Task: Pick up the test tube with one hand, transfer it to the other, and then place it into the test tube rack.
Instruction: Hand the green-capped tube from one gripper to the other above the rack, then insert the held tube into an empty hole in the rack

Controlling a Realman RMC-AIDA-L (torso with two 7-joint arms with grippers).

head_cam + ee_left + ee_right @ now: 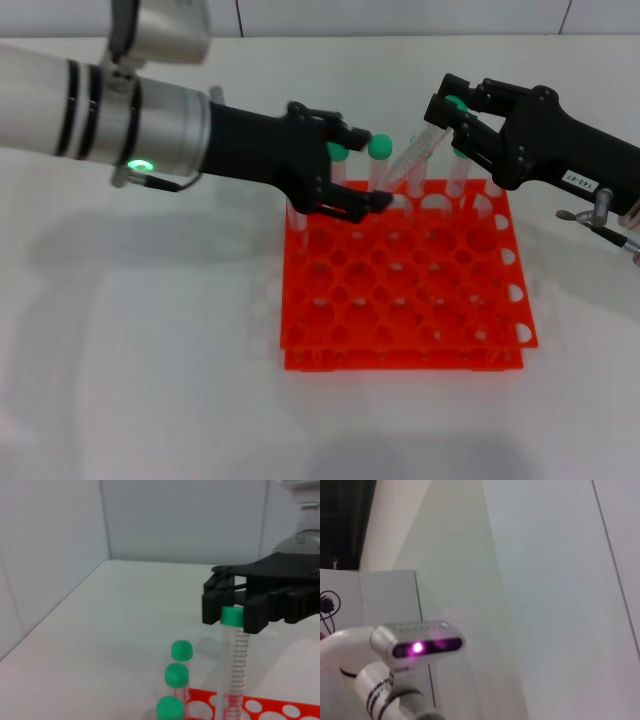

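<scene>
The test tube (420, 152) is w/ the right end effector (452, 120), clamped at its green cap end. It hangs tilted, pointed tip down toward 7 o'clock, over the back row of the test tube rack (400, 290). In the left wrist view the same tube (236, 665) looks upright under the right end effector (235, 611), lower end at rack level. Whether the tip is already inside a hole, can't tell.

The left end effector (352, 165) sits at about 9 o'clock of the tube, over the rack's back-left corner. Fingers parted and nothing between them, as far as the head view shows.

Progress, judged: pickup and hand-over look done, since the labelled right end effector has the tube and the left one is free. Left to do: straighten the tube, lower it into a hole, let go, pull away.

Hard to make out:
- Several other green-capped tubes (176, 675) stand in the back row. Some are hidden behind the left end effector, so exact count unclear.
- Which hole is targeted: can't tell.
- Right wrist view shows only wall and a lit camera unit (417, 645), no tube or rack.
- White tabletop (150, 350) around the rack looks plain.
</scene>
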